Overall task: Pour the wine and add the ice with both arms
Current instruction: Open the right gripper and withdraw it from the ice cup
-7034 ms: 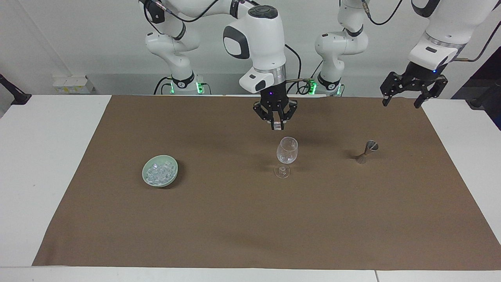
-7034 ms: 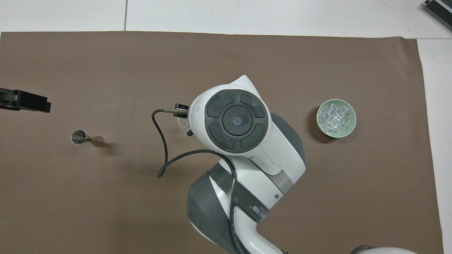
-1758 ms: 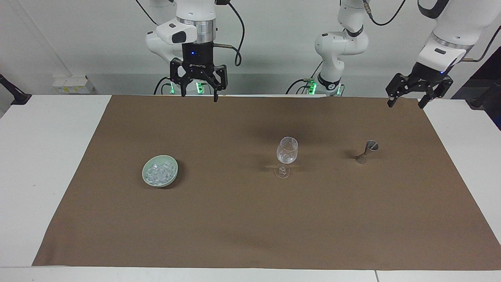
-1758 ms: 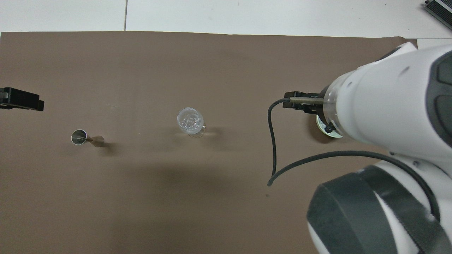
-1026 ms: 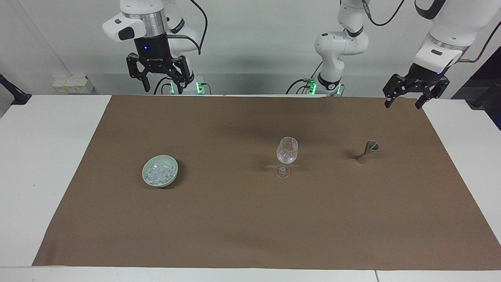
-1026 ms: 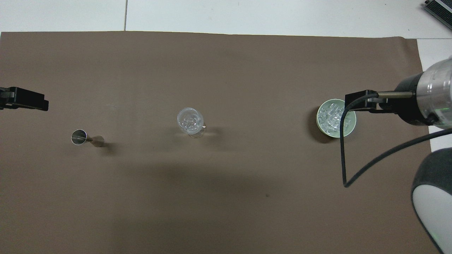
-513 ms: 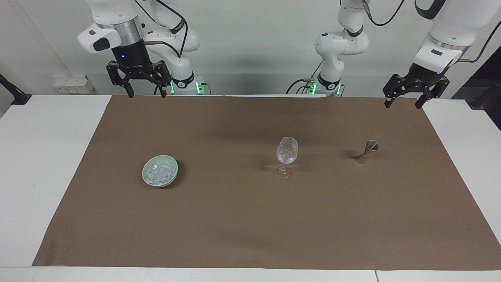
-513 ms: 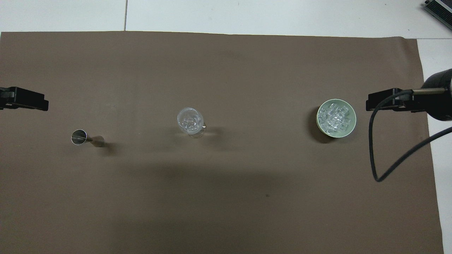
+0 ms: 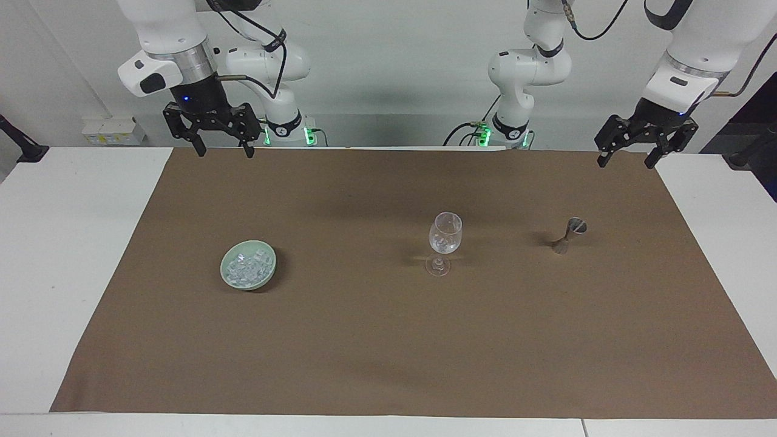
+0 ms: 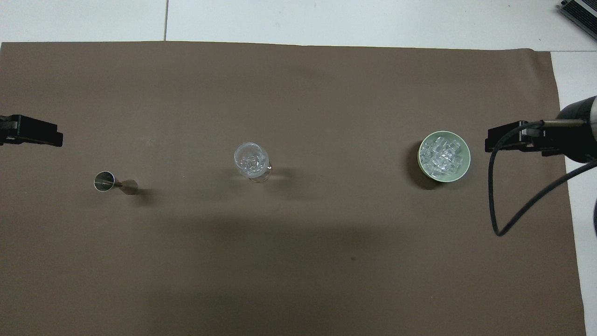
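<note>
White table (image 9: pixel 73 243) filling both views, bare along the side edges and the lower edge of the facing view. Over most of it, a brown mat (image 9: pixel 388 340) running nearly edge to edge; wide open brown space across the whole lower half of the facing view and the upper and lower bands of the overhead view.

Two white arms entering at the top of the facing view. At upper left there, the right gripper (image 9: pixel 221 148) hanging above the mat's top corner, fingers spread apart, nothing between them; in the overhead view only its black side visible at the right edge, mid-height (image 10: pixel 508 138), just beside the bowl in the picture. At upper right of the facing view, the left gripper (image 9: pixel 625 159) raised over the other top corner of the mat, fingers likewise spread and empty; a black tip showing at the left edge of the overhead view (image 10: pixel 32 131).

Three small items in a loose row across the middle, well apart. Pale green bowl (image 9: pixel 227 274) left of centre in the facing view, heaped with ice (image 9: pixel 247 267). Clear stemmed glass (image 9: pixel 445 233) upright near centre, with a few ice cubes (image 10: pixel 252 162) in it. Small metal jigger (image 9: pixel 569 235) upright, right of the glass; contents impossible to tell.
</note>
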Controlling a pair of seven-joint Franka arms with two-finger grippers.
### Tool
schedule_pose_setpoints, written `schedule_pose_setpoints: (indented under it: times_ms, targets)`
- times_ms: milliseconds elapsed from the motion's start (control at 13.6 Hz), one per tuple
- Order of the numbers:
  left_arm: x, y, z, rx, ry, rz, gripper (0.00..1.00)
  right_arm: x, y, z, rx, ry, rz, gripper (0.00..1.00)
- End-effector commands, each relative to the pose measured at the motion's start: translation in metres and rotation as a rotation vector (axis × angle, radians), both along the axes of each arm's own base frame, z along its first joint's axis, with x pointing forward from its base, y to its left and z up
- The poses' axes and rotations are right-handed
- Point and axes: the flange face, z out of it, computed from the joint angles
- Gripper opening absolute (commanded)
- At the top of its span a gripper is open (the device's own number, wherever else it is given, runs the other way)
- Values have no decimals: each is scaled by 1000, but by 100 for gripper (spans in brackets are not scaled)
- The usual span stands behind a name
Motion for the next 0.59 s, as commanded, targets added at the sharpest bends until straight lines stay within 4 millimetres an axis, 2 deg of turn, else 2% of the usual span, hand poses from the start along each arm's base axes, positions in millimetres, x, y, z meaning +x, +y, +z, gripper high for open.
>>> schedule_pose_setpoints:
  times_ms: [0, 293, 513]
  targets:
    - [-1, 3, 1, -5, 13, 18, 100, -7, -16, -13, 20, 27, -65, 100]
    - [0, 7, 0, 7, 14, 25, 100, -16, -16, -27, 21, -30, -70, 100]
    - [0, 9, -3, 12, 23, 27, 100, -18, -14, -28, 15, -26, -63, 100]
